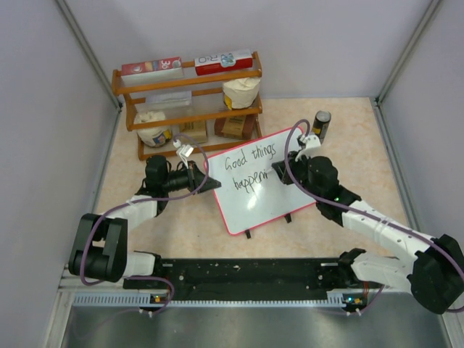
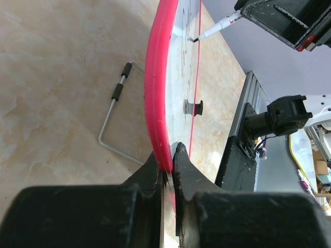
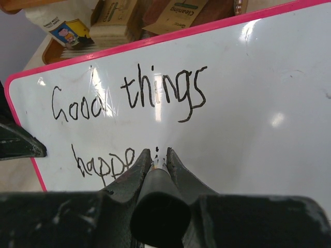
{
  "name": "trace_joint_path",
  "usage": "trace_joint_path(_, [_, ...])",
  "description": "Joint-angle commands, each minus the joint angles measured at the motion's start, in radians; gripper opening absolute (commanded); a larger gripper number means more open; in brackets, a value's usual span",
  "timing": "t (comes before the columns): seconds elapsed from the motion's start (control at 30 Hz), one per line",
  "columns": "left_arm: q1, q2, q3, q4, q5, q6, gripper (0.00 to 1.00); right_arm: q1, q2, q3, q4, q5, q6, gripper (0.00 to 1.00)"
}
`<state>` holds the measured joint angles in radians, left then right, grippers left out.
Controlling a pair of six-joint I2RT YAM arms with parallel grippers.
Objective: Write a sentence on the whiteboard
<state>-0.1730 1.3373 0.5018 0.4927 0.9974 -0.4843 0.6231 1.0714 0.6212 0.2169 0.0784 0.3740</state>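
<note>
The whiteboard (image 1: 281,197) stands tilted at mid-table, in front of the wooden shelf (image 1: 187,80). The left gripper (image 2: 166,156) is clamped on its red-pink frame (image 2: 154,77) at the left edge. The right gripper (image 3: 155,154) is closed round a marker (image 2: 216,29), whose tip is against the second line of the sentence (image 3: 129,98), reading "Good things" above "happen". Assessment: the board appears light and rigid, with a slick, smear-prone face. The frame is the sound hold, though pen pressure may pivot the board.
</note>
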Motion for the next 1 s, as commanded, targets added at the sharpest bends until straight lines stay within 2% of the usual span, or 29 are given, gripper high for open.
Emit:
trace_joint_path(0.0, [-0.034,0.019,-0.051,-0.092,-0.013,0.243,0.0,-0.014,0.018,0.054,0.012,0.043,-0.007,0.0])
trace_joint_path(0.53, [-0.034,0.02,-0.049,-0.092,-0.013,0.242,0.0,-0.039,0.004,0.048,-0.024,0.063,-0.015,0.0])
trace_joint_path(0.97, [-0.034,0.02,-0.049,-0.094,-0.014,0.242,0.0,-0.037,-0.037,-0.037,-0.051,0.046,-0.012,0.0])
